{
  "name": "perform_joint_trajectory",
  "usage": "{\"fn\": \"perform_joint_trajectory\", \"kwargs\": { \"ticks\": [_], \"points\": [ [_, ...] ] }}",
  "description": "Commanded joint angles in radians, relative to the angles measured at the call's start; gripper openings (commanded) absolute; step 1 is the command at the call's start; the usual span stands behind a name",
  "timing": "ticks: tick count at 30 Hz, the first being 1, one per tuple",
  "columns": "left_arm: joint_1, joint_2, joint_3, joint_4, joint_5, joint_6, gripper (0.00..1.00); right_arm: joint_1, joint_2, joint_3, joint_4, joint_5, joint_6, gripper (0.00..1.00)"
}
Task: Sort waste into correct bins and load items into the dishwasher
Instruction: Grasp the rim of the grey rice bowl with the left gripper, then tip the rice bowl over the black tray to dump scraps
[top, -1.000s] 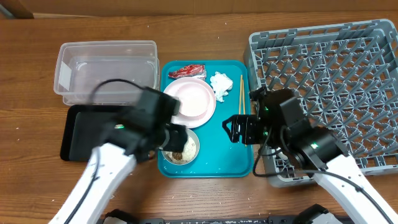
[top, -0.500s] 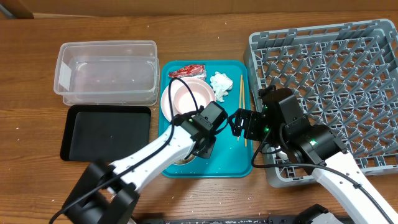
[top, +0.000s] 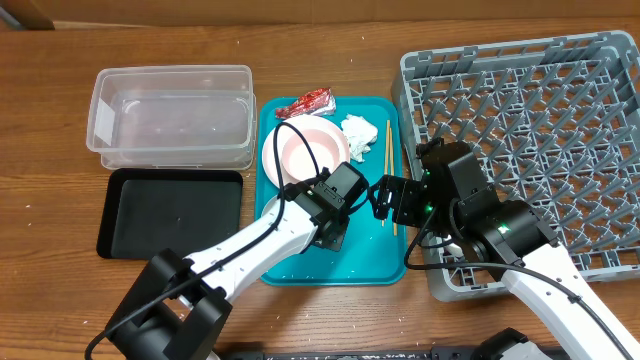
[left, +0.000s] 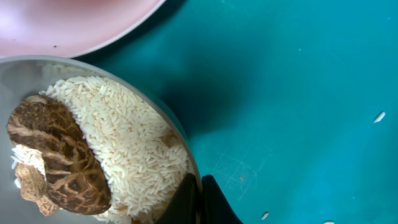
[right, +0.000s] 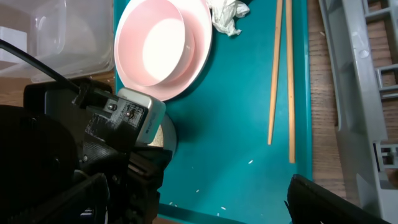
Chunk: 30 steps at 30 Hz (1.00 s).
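The rice bowl (left: 28, 78) sits in the teal tray's (top: 365, 255) 7 o'clock area. It holds a heap of white rice (left: 127, 140) with brown bits (left: 59, 152) at its 9 o'clock side. The left gripper (left: 199, 198) is clamped on the bowl's rim at 3 o'clock, one finger inside the wall and one outside. In the overhead view the left arm hides most of this bowl.

At the bowl's 12 o'clock, just beside it, lies the plate (right: 200, 62) with a second bowl (right: 158, 43) resting on it. A few loose grains (right: 250, 162) dot the teal surface at the rice bowl's 3 o'clock.

From the plate, the tissue (top: 355, 138) lies at 2 o'clock, touching its edge, and the red wrapper (top: 308, 103) at 12 o'clock on the tray's far lip. The chopsticks (top: 390, 165) lie side by side at 3 o'clock, along the tray's right edge.

The right gripper (top: 388, 200) hovers over the tray near the chopsticks' nearer ends, jaws spread wide and holding nothing.

The clear tub (top: 170, 115) stands at the tray's 10 o'clock and the black tray (top: 170, 212) at 8 o'clock. The dish rack (top: 530, 130) fills the 3 o'clock side of the table (top: 330, 50).
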Motion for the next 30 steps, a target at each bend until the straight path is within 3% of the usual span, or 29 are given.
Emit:
{"fn": "perform_joint_trajectory", "kwargs": {
  "ticks": [1,8,11,16,19,24,30],
  "points": [
    [-0.002,0.027,-0.004,-0.018,-0.009,-0.017,0.04,-0.004,-0.007,0.021,-0.006,0.013,0.005,0.94],
    [0.050,-0.122,0.033,-0.175,-0.004,-0.141,0.04,-0.004,-0.007,0.021,-0.018,0.014,0.005,0.95],
    [0.143,-0.262,0.035,-0.203,0.089,-0.130,0.04,-0.004,-0.007,0.021,-0.018,0.014,0.005,0.95],
    [0.396,-0.419,0.034,-0.207,0.369,0.021,0.04,-0.004,-0.007,0.021,-0.018,0.014,0.005,0.95],
    [0.587,-0.452,0.032,-0.217,0.634,0.168,0.04,-0.004,-0.007,0.021,-0.018,0.014,0.005,0.95],
    [0.888,-0.425,0.014,-0.257,1.004,0.420,0.04,-0.004,-0.007,0.021,-0.017,0.014,0.005,0.95],
    [1.131,-0.306,-0.004,-0.329,1.243,0.713,0.04,-0.004,-0.007,0.021,-0.018,0.014,0.005,0.95]
  ]
}}
